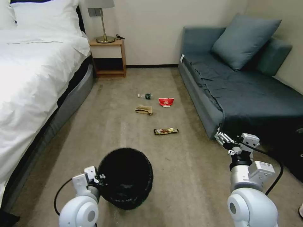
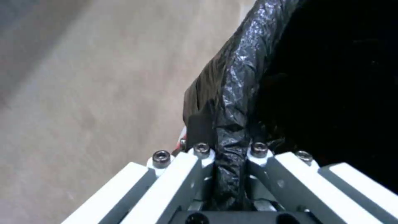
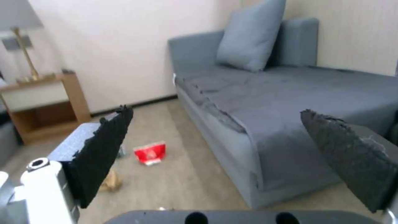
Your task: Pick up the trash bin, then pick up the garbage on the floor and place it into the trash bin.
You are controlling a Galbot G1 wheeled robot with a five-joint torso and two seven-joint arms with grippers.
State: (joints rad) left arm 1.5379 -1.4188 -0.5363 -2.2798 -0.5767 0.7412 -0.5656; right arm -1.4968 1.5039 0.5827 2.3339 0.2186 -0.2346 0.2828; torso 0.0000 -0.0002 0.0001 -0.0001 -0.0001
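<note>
Pinching the trash bin [image 1: 126,178] rim, left gripper [image 2: 230,174]; right gripper [image 3: 224,161] spread wide near sofa [image 1: 240,94]

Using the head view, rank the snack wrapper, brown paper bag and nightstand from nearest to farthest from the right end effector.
1. Snack wrapper: on the carpet, to the left of the right end effector, nearest.
2. Brown paper bag: farther up the floor and more to the left.
3. Nightstand: against the back wall beside the bed, farthest.
</note>
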